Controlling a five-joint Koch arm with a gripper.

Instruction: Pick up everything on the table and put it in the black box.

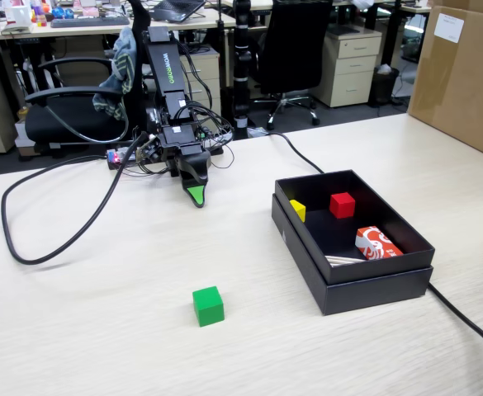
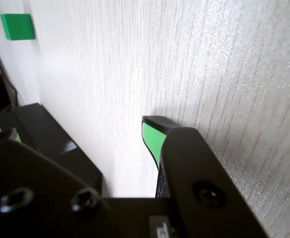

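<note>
A green cube (image 1: 208, 305) sits on the pale wooden table (image 1: 101, 330), in front of the arm; the wrist view shows it at the top left (image 2: 17, 26). The black box (image 1: 352, 276) stands open at the right and holds a yellow cube (image 1: 298, 209), a red cube (image 1: 342, 205) and a red-and-white packet (image 1: 377, 244). My gripper (image 1: 196, 194) hangs tip-down just above the table at the back, well away from the green cube. In the wrist view the gripper (image 2: 83, 130) is open and empty, its green-padded fingers (image 2: 152, 141) spread wide, with the box's wall (image 2: 50, 139) seen between them.
A thick black cable (image 1: 51, 239) loops over the table at the left. Another cable (image 1: 464, 318) runs past the box's right side. A large cardboard box (image 1: 464, 74) stands at the far right. Office chairs and desks lie beyond the table's back edge.
</note>
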